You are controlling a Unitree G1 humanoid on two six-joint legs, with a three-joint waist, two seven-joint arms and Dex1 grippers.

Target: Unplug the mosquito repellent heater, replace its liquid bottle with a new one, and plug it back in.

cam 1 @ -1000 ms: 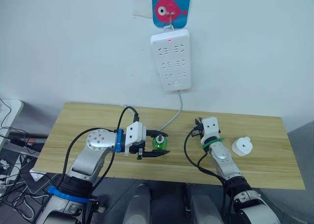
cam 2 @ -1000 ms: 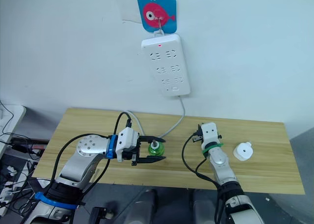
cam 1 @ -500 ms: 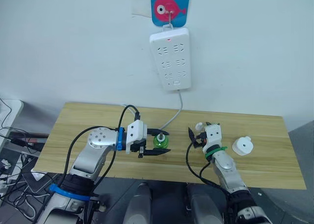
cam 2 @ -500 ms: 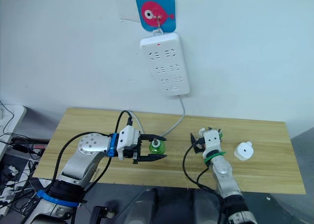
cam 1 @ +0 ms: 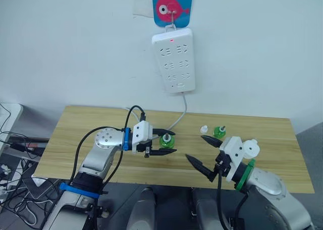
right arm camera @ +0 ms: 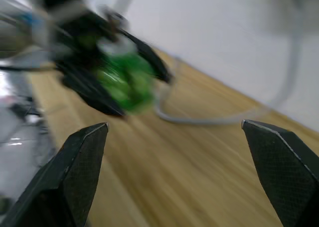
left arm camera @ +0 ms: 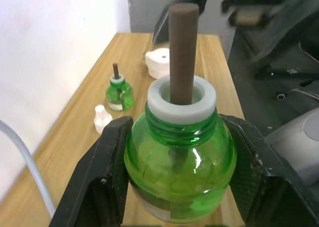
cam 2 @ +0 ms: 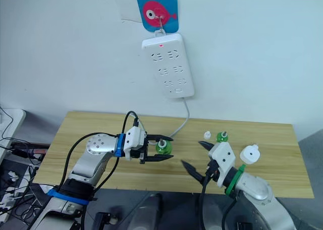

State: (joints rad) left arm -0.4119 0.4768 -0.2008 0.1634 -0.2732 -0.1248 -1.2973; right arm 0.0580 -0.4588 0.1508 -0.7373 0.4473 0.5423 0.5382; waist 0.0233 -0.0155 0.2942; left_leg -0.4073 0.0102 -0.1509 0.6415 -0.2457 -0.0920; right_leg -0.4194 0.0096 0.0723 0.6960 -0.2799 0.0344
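Observation:
My left gripper (cam 1: 168,141) is shut on a green liquid bottle (left arm camera: 178,162) with a white collar and a brown wick, held upright just above the table's middle. My right gripper (cam 1: 195,147) stands wide open with nothing in it, near the table's front edge, pointing left toward that bottle (right arm camera: 122,80). A second green bottle (cam 1: 219,131) stands on the table behind the right gripper, with a small white cap (cam 1: 204,130) beside it. The white mosquito repellent heater (cam 1: 252,148) lies unplugged on the table at the right, partly behind my right wrist.
A long white power strip (cam 1: 174,61) hangs on the wall under a blue fish hook (cam 1: 172,5), its red light on. Its grey cable (cam 1: 179,116) runs down onto the wooden table (cam 1: 91,126) behind my left gripper.
My right gripper has opened, drawn back toward the front edge and turned to face left. The second green bottle and the white cap now show on the table where it was.

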